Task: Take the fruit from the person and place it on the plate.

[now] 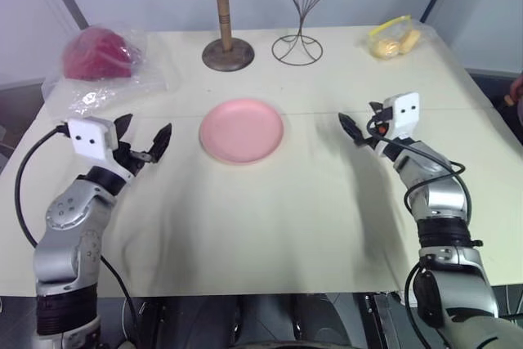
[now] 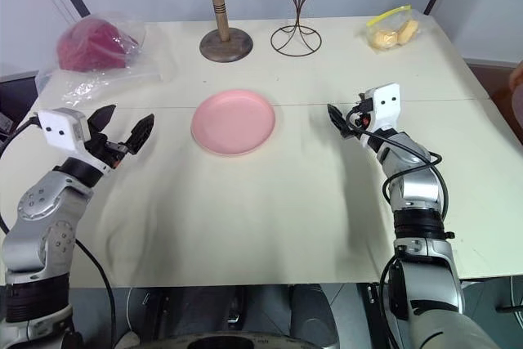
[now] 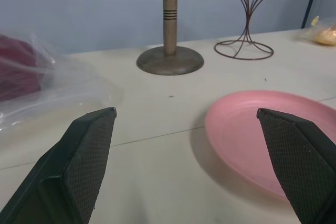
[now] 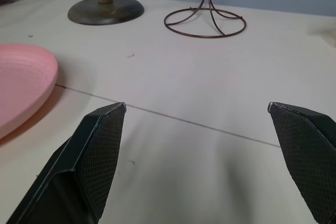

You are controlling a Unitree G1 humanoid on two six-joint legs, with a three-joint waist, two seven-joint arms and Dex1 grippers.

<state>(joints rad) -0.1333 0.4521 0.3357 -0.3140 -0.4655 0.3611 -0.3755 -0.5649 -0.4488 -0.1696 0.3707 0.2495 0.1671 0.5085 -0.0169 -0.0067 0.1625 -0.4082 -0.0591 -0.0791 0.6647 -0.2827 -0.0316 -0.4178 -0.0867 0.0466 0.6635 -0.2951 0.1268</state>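
The pink plate [image 1: 242,130] lies flat on the cream table, midway between my two arms. My left gripper [image 1: 145,135] hovers just left of the plate, open and empty, pointing toward the table's far side. In the left wrist view the plate's rim [image 3: 226,108] shows between its spread fingers [image 3: 89,150]. My right gripper [image 1: 359,124] hangs over the table to the plate's right, also open and empty. A small part of the person [image 1: 516,87] shows at the right edge, beyond the table. I cannot make out the fruit there.
At the back of the table stand a brown wooden stand [image 1: 226,51] and a wire stand [image 1: 297,48]. A clear bag of yellow pieces [image 1: 394,41] lies back right. A dark-red lump in clear plastic [image 1: 98,55] lies back left.
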